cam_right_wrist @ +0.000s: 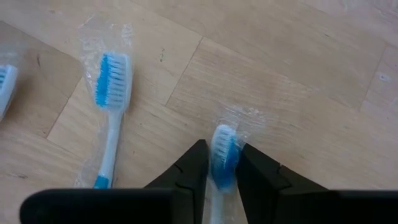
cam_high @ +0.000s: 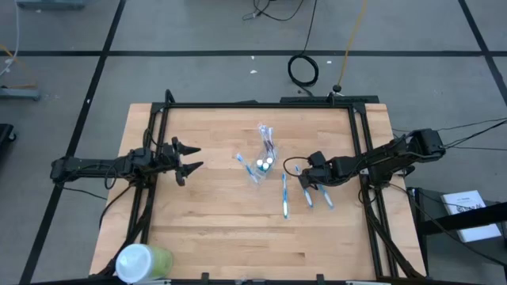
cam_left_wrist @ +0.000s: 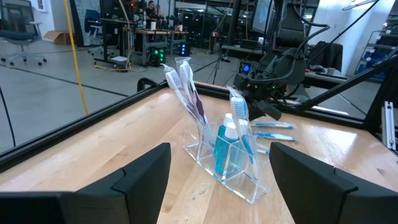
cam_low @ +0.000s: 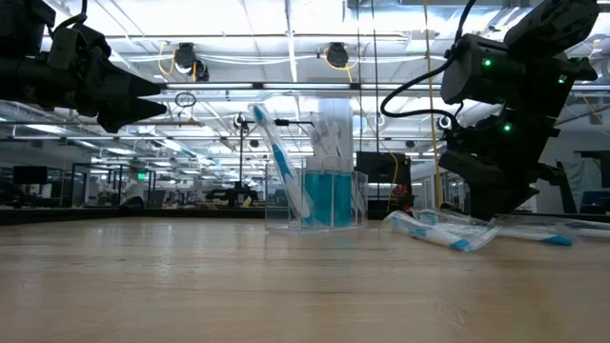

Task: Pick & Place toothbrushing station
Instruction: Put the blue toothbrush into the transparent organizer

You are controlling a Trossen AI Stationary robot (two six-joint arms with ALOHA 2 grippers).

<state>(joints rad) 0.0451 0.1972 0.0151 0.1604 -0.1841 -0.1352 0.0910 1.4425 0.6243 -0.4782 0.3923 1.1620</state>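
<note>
The right gripper (cam_right_wrist: 221, 171) is down on the tabletop with its two dark fingers pinched around the bristle end of a wrapped toothbrush (cam_right_wrist: 222, 155); the head sits squeezed between them, so I take this as the grab in progress, not yet a lift. Just beside it lies a second wrapped toothbrush (cam_right_wrist: 111, 112), flat on the wood and untouched.

From above, the clear holder (cam_high: 264, 161) stands near the middle of the table (cam_high: 214, 222). It already has a few brushes leaning up out of it, and small teal-and-white bottles (cam_left_wrist: 227, 146) sit inside. Three loose toothbrushes (cam_high: 285, 196) still lie on the boards between the holder and the right arm, one of them the brush now being gripped. So my guess is the job is roughly halfway: some brushes are stowed, the loose ones remain to be carried over and dropped in.

The left gripper (cam_high: 186, 158) hovers above the left side of the table, well apart from the holder, its fingers spread wide and holding nothing. It looks to be waiting.

A green cup with a white lid (cam_high: 142, 261) stands at the near left corner, away from all of this.

As for writing, I can make out none. The wrappers are clear film with no print I can read, and the bottles are too small to show any brand or label.
</note>
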